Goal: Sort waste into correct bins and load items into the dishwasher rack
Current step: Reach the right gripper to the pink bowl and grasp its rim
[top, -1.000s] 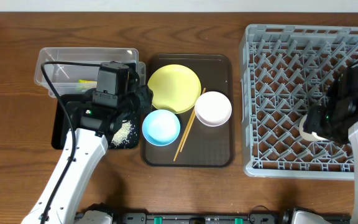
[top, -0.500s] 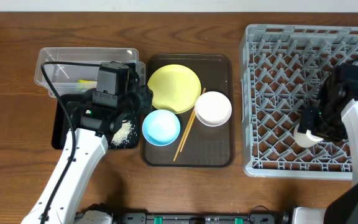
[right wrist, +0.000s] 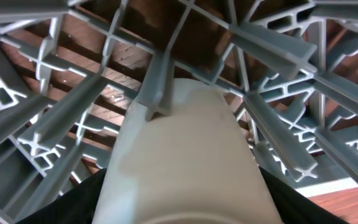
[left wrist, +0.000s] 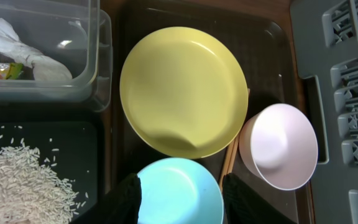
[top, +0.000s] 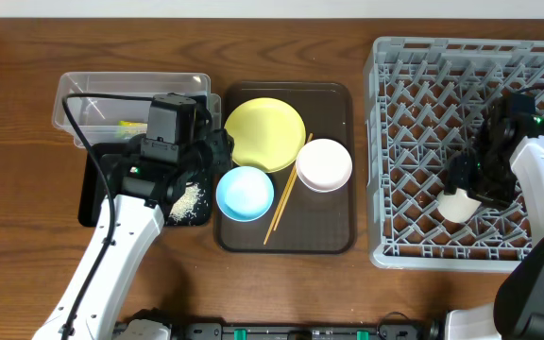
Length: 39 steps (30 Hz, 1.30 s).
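Right hand (top: 467, 192) is opening around the small pale cup (top: 457, 206), low inside the grey dishwasher rack (top: 414, 57); the end of the cup meets a rib of the lattice. Left hand (left wrist: 180, 202) hangs with its fingers apart above the light-blue bowl (left wrist: 176, 183). This bowl sits on the brown tray (top: 333, 241) beside the yellow plate (left wrist: 182, 90), the white bowl (left wrist: 281, 146) and the chopsticks (top: 286, 200). Rice grains (left wrist: 23, 183) lie in the black tray (left wrist: 82, 143).
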### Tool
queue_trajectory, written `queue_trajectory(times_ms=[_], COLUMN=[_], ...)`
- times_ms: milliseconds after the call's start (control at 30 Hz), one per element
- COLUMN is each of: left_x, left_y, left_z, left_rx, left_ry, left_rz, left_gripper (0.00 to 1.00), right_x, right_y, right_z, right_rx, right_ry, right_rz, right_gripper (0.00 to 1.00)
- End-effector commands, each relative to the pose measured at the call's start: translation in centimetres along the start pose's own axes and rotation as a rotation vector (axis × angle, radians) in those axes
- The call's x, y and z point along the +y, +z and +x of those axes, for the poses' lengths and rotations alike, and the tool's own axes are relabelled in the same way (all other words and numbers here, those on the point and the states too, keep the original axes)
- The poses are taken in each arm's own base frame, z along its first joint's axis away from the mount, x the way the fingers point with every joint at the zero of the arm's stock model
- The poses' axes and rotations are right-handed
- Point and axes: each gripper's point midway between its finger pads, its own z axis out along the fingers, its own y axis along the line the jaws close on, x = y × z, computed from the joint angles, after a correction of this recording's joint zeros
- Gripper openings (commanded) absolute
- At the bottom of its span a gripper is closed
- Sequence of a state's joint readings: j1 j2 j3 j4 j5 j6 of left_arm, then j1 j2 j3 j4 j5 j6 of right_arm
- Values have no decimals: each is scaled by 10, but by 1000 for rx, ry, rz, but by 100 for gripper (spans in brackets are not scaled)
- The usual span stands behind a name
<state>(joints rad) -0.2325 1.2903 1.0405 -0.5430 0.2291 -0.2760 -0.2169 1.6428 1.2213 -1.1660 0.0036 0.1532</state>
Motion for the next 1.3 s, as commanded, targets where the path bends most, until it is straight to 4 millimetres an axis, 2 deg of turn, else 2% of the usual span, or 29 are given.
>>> queue_trajectory(times_ms=[0, 233, 300, 400, 467, 567, 633, 700, 733, 800, 867, 1000, 1133, 1267], left_x=[2, 2, 2, 2, 3, 9, 27, 55, 67, 81, 85, 86, 86, 86], left_y=[-2, -2, -2, -2, -2, -2, -4, -11, -16, -23, -25, -26, -26, -26], left_z=[-3, -3, -3, -2, 1, 10, 17, 26, 30, 38, 42, 43, 43, 42], left_rx=[-10, -10, -10, -6, 5, 38, 59, 62, 61, 66, 78, 83, 81, 80], left_ry=[12, 12, 12, 11, 9, 2, -42, -142, -186, -238, -257, -258, -258, -258], left_rz=[-10, -10, -9, -11, -15, -44, -140, -302, -379, -463, -483, -486, -485, -484], left_gripper=[46, 46, 47, 47, 51, 52, 52, 53, 53, 54, 57, 61, 62, 63], right_x=[5, 7, 19, 55, 87, 128, 157, 183, 197, 220, 236, 262, 274, 272], right_y=[-8, -31, -45, -72, -95, -119, -127, -128, -126, -116, -101, -60, -20, 16], right_z=[-6, -10, -16, -26, -33, -39, -39, -34, -32, -29, -27, -26, -27, -25], right_rx=[-37, -127, -186, -314, -426, -553, -619, -653, -664, -666, -652, -597, -548, -483], right_ry=[11, 3, -53, -191, -316, -472, -601, -718, -776, -845, -888, -954, -985, -998], right_rz=[-37, -57, -122, -279, -385, -469, -484, -495, -498, -480, -452, -374, -282, -180], right_gripper=[72, 74, 73, 71, 70, 68, 65, 63, 63, 62, 62, 61, 60, 60])
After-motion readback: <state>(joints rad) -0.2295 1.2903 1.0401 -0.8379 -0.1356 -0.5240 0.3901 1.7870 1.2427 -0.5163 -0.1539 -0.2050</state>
